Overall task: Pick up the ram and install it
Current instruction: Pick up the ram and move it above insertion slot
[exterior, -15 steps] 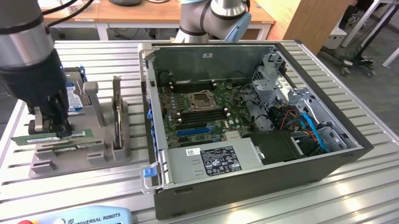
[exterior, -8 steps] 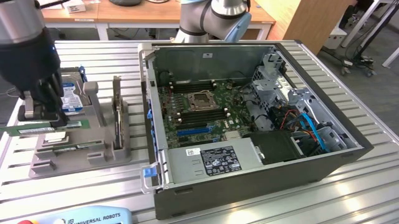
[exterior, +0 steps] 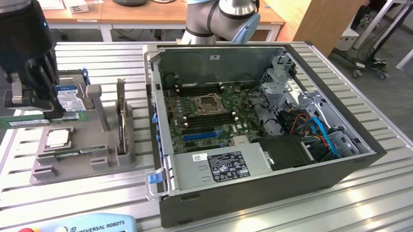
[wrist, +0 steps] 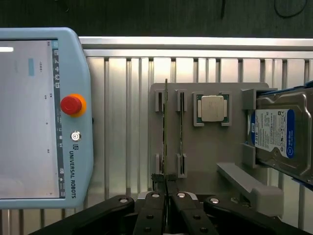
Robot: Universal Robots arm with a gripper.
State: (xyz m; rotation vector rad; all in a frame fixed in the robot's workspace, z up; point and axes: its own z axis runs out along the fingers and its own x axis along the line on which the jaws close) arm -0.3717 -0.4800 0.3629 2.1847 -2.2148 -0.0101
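Observation:
My gripper hangs over the grey parts holder at the exterior view's left. It is shut on the ram, a long thin green stick held level well above the holder. In the wrist view the ram shows edge-on, running from my closed fingertips out over the holder. A second, similar stick stands in the neighbouring slot. The open computer case lies to the exterior view's right, with its motherboard and dark memory slots facing up.
On the holder sit a square silver processor and a silver-and-blue hard drive. A light-blue teach pendant lies on the slatted table beside the holder. The arm's base stands behind the case.

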